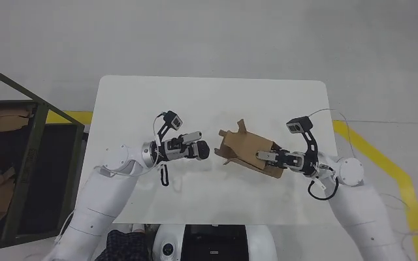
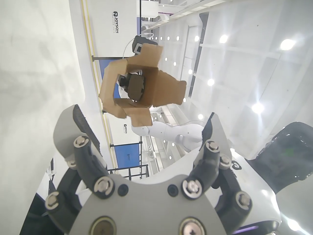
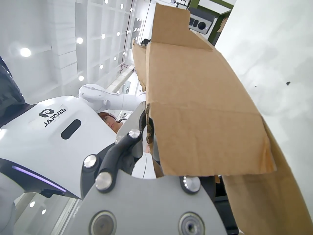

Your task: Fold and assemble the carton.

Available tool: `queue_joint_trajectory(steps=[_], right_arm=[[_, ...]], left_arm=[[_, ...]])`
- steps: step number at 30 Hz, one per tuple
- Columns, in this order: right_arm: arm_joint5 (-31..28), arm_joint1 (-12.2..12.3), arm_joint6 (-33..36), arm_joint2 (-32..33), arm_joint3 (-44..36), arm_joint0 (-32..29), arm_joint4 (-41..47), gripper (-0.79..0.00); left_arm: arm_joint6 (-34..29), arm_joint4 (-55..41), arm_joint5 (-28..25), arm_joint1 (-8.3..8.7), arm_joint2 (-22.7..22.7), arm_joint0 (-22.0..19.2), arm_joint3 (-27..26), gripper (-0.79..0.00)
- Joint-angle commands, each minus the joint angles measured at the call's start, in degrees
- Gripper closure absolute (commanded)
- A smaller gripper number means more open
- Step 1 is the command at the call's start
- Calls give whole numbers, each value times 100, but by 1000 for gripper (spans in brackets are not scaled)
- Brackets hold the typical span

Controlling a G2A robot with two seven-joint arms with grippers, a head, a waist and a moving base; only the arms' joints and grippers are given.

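Cardboard carton (image 1: 251, 150) is pinched by one wall in the right claw (image 1: 268, 156); the left claw (image 1: 201, 150) gapes empty. A hard push could twist it loose.

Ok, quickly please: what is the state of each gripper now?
The left gripper is open and holds nothing.
The right gripper is closed on a wall of the carton.

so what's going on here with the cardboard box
The right gripper is clamped on one end of a half-opened cardboard carton, holding it over the white table. The carton's flaps stick out unfolded, so it is not assembled yet. The left gripper is open and empty. It faces the carton's open far end without touching it.
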Motion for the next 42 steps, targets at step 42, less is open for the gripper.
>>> queue_joint_trajectory(steps=[42], right_arm=[[-43, -138, -512, -768, 297, 152, -174, 0]], left_arm=[[-1206, -1244, -591, -319, 1065, -1261, 1437, -785]])
